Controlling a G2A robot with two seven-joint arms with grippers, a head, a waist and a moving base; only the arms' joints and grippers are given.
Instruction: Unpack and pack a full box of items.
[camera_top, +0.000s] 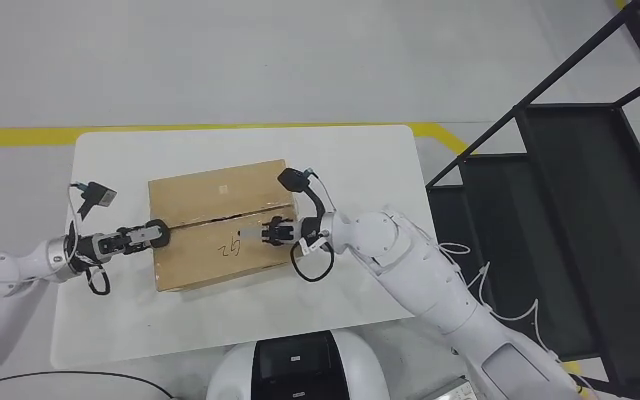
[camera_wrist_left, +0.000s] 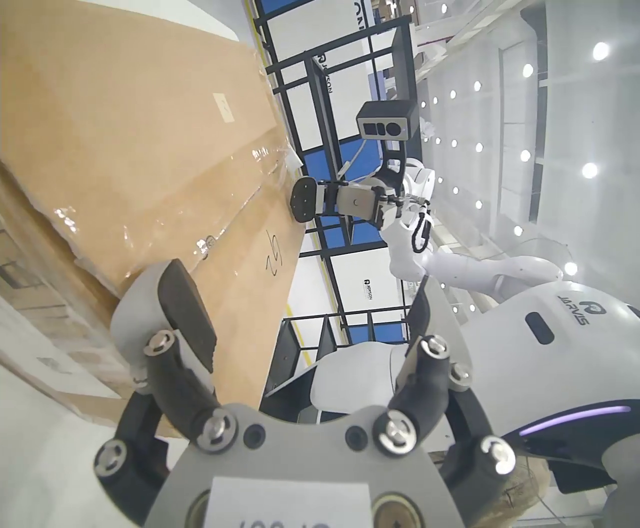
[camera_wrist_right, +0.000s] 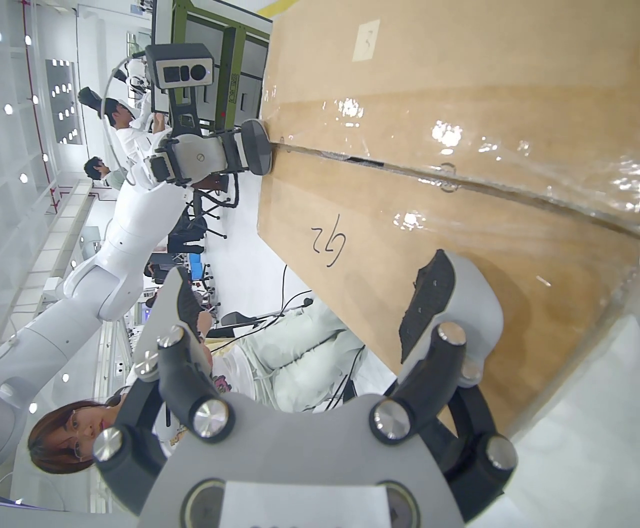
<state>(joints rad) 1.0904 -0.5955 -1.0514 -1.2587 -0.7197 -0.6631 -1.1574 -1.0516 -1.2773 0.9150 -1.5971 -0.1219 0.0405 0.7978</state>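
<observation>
A closed brown cardboard box lies in the middle of the white table, its top flaps sealed with clear tape along the centre seam. My left gripper is open at the box's left edge, level with the seam; in the left wrist view one finger sits just off the box. My right gripper is open over the right part of the lid. In the right wrist view one finger hovers on the lid of the box, close to the taped seam.
Bare table surrounds the box, widest at the right. A black metal stair frame stands off the table's right side. A yellow floor line runs behind the table.
</observation>
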